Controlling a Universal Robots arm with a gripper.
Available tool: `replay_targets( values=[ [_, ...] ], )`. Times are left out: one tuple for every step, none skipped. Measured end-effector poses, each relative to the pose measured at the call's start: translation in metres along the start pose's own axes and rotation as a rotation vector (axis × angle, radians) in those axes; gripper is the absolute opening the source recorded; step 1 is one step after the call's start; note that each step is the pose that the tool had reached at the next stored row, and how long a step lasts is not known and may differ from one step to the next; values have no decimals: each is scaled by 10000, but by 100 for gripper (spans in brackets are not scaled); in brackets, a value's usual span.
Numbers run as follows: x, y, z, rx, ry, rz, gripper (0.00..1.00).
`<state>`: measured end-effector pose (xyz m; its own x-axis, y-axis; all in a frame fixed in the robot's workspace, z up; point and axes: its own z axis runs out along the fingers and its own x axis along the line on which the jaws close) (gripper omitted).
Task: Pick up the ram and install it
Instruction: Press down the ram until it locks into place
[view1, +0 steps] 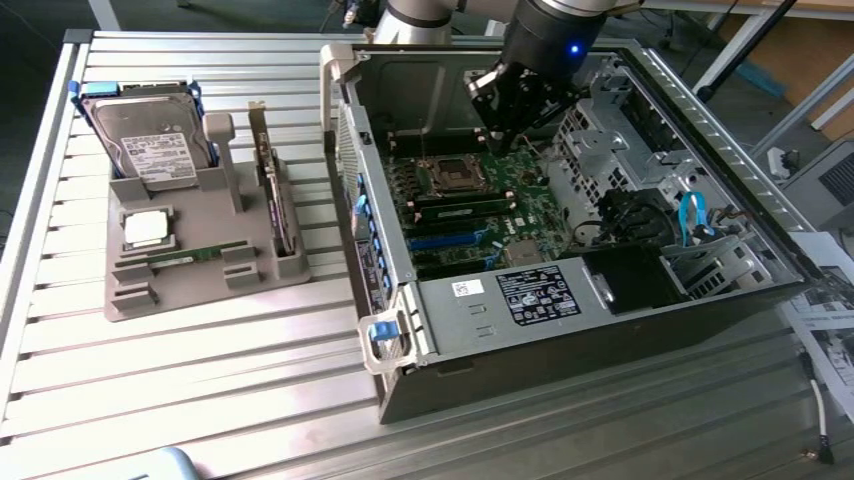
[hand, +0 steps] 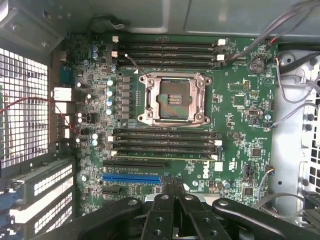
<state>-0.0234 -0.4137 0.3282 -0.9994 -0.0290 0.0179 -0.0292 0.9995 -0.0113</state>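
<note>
Green ram (view1: 190, 255) lies flat in a slot of the grey holder tray (view1: 134, 300) on the slatted metal worktop (view1: 200, 380), well apart from me, toward the exterior view's left. Another green stick (view1: 467, 209) already sits in a slot on the motherboard (hand: 235, 120), just beside the open processor socket (hand: 174, 98). My end effector (view1: 514, 125) hangs inside the open computer case (view1: 641, 290) above the motherboard, its fingers (hand: 176, 187) pressed together and holding nothing. On the tray, the hard drive (view1: 154, 140) stands behind the square silver processor (view1: 147, 228).
</note>
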Motion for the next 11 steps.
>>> replay_targets(
  values=[
    [0, 0, 0, 0, 0, 0, 11],
    [0, 0, 0, 1, 0, 0, 11],
    [0, 0, 0, 1, 0, 0, 11],
    [0, 0, 0, 1, 0, 0, 11],
    [0, 1, 0, 0, -1, 0, 11],
    [0, 1, -6, 1, 0, 1, 11],
    [0, 1, -18, 2, 1, 1, 11],
    [1, 0, -32, -1, -1, 1, 11],
    [1, 0, -46, 0, -1, 1, 11],
    [1, 0, -57, 0, -1, 1, 11],
    [1, 0, -67, 0, -1, 1, 11]
  ],
)
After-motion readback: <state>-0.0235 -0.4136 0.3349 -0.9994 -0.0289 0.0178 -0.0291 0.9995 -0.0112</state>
